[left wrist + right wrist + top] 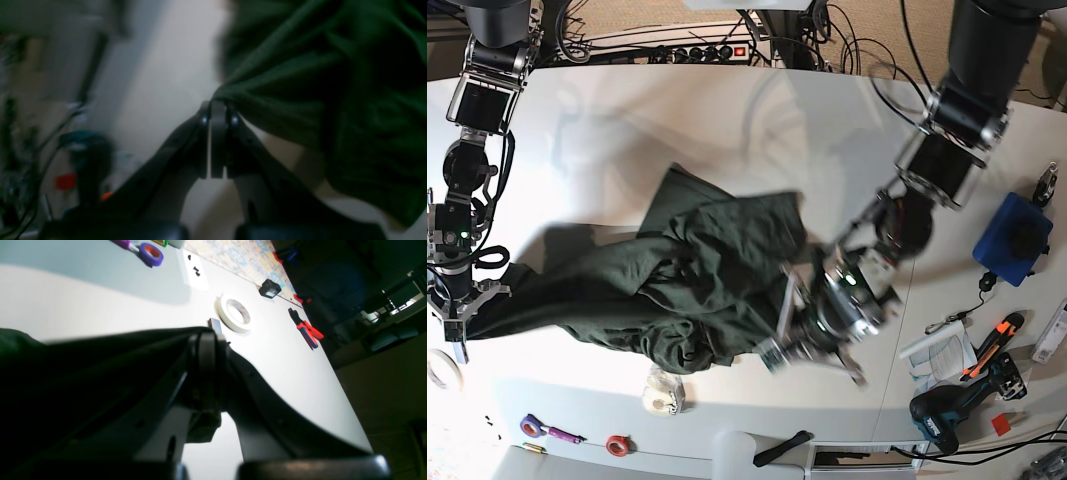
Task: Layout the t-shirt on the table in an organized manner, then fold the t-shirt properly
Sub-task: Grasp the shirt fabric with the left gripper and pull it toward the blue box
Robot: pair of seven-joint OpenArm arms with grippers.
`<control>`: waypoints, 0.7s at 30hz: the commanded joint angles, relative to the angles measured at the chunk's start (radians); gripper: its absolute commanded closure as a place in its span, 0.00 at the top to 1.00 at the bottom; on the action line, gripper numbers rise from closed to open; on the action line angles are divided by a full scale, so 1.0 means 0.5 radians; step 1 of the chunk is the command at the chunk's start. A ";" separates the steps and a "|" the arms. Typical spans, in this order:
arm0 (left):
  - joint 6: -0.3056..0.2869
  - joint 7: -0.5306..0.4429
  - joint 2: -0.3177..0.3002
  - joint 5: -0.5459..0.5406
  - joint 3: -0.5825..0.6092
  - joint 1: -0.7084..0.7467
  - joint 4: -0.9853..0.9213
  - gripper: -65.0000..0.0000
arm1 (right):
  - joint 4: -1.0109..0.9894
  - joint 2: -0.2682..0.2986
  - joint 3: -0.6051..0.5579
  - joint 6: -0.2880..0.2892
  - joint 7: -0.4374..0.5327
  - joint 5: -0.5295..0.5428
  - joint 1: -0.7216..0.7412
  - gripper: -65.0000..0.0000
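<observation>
T-shirt (677, 280) on the table (727, 130), between both arms

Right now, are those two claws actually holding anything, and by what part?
Both grip the t-shirt. The left gripper pinches a bunched fold at one edge; the right gripper holds the opposite end. Which parts cannot be told.

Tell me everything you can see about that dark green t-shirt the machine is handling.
The t-shirt is a plain dark green garment of soft-looking fabric, with no print visible. It lies crumpled and bunched in deep folds across the middle of the white table, stretched sideways between two arms. The left claw is shut on one edge, drawing the cloth into taut creases. The right claw is shut on the opposite end. It is not yet laid flat or folded.
</observation>
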 commanded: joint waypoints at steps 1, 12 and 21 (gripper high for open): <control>0.040 -0.052 -0.011 0.010 -0.030 -0.074 0.034 0.00 | 0.034 0.050 0.012 -0.032 0.047 -0.011 0.055 0.00; 0.182 -0.153 -0.055 -0.111 -0.071 -0.056 0.002 0.71 | 0.034 0.050 0.012 -0.032 -0.005 -0.011 0.053 0.00; -0.614 0.075 -0.070 -0.903 -0.071 0.156 0.002 0.40 | 0.034 0.050 0.012 -0.031 -0.027 -0.011 0.049 0.00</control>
